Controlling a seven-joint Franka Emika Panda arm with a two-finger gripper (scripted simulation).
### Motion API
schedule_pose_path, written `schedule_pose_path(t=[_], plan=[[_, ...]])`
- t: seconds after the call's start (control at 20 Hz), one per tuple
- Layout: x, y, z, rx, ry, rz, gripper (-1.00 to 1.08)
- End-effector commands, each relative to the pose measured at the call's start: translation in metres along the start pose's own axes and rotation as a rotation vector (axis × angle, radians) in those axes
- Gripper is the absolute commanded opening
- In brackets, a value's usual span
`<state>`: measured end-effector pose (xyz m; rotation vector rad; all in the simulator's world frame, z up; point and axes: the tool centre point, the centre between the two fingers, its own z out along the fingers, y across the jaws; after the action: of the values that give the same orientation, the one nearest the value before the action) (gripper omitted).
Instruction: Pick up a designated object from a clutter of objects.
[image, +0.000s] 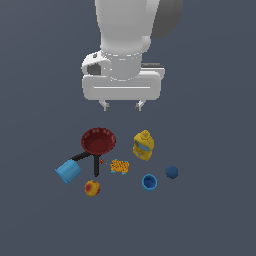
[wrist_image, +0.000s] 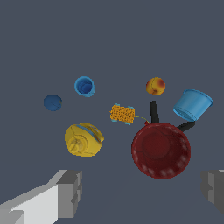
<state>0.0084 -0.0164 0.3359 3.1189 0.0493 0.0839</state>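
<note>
**Tool wide open above the clutter, fruit free at lower left**

Nearest in the exterior view, lower left of centre, I see the one fruit (image: 92, 188), alone on the tabletop (image: 210, 215). It is round, so I can name no long axis; its red blush faces the exterior view's left. In the wrist view it (wrist_image: 155, 86) sits clear of the other things.

Next back I count two blue cups: one upright (image: 149, 182) with its mouth up, one tipped on its side (image: 68, 171) at left. One blue ball (image: 172, 172) lies right of the upright cup. One orange lump (image: 119, 166) lies mid-frame, beside one black clamp (image: 87, 159) whose arms run out from under the one dark red bowl (image: 98, 141). One yellow bottle (image: 143, 145) stands right of the bowl.

Farthest and highest, my tool (image: 122, 105) hangs with fingers spread wide, gripping nothing.
</note>
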Motion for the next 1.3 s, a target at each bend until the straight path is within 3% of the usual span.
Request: schedule_pose_path(t=[0.0, 0.5, 1.25], plan=[[0.0, 0.0, 0.0, 0.0, 0.0, 0.0, 1.0], [-0.006, 0.02, -0.006, 0.023, -0.004, 0.075, 1.0], [0.014, 0.027, 0.01, 0.017, -0.008, -0.037, 1.0]])
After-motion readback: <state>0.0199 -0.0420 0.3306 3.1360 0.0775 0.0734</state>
